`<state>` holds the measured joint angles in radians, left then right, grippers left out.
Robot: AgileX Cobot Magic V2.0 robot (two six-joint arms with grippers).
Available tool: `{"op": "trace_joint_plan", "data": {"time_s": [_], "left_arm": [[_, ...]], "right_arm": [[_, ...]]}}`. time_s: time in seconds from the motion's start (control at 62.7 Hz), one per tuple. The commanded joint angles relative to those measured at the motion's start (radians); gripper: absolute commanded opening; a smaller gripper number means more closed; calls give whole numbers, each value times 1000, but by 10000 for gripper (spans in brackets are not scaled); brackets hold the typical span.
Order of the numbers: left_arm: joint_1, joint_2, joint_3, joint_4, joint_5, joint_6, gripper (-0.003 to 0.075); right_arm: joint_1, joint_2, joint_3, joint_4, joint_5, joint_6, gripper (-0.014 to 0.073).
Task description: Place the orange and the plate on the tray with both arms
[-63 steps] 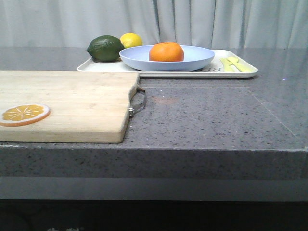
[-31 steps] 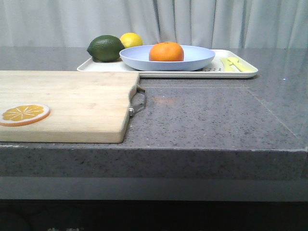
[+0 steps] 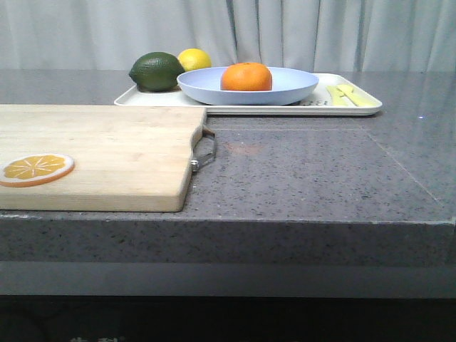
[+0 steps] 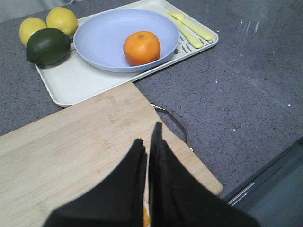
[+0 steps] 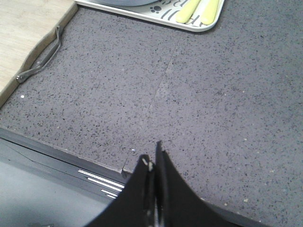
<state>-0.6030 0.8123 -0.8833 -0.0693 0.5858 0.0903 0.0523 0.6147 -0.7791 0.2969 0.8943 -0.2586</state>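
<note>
Job looks done, or nearly so. Orange (image 4: 141,47) sitting in the middle of the plate (image 4: 102,40). Plate resting on the tray (image 4: 71,82), filling most of its middle. Tray lying at the far side of the bench (image 3: 320,171), close to the back edge. Green fruit (image 4: 47,45) and two lemons (image 4: 61,19) crowded at one end of the tray, yellow cutlery (image 4: 191,28) at the other end. Wooden cutting board (image 4: 75,146) lying along the near edge of the bench, with an orange slice (image 3: 35,169) on it.

Left fingers (image 4: 147,144) pressed together, holding nothing, hanging over the cutting board. Right fingers (image 5: 152,163) pressed together too, holding nothing, out past the near edge of the bench.

Nothing left to pick up, by the look of it. Next move, probably: just keeping both arms back and clear of the tray, so no bumping of the plate.
</note>
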Motion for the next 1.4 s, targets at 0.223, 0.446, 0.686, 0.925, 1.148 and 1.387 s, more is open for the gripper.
{"op": "trace_joint_plan", "data": {"time_s": [0.223, 0.446, 0.686, 0.925, 1.148, 1.387], "left_arm": [[2, -7, -27, -12, -74, -8, -18], [9, -44, 13, -10, -120, -8, -18], [233, -311, 274, -30, -358, -8, -18], [464, -601, 603, -23, -541, -8, -18], [571, -780, 815, -39, -579, -8, -18], [571, -837, 889, -39, -600, -8, -18]], "right_arm": [[-1, 0, -24, 7, -70, -11, -68], [-1, 0, -24, 7, -69, -11, -68], [-1, 0, -24, 8, -70, -11, -68], [-1, 0, -24, 8, -70, -11, -68], [-1, 0, -24, 8, -70, -11, -68], [-1, 0, -24, 8, -69, -11, -68]]}}
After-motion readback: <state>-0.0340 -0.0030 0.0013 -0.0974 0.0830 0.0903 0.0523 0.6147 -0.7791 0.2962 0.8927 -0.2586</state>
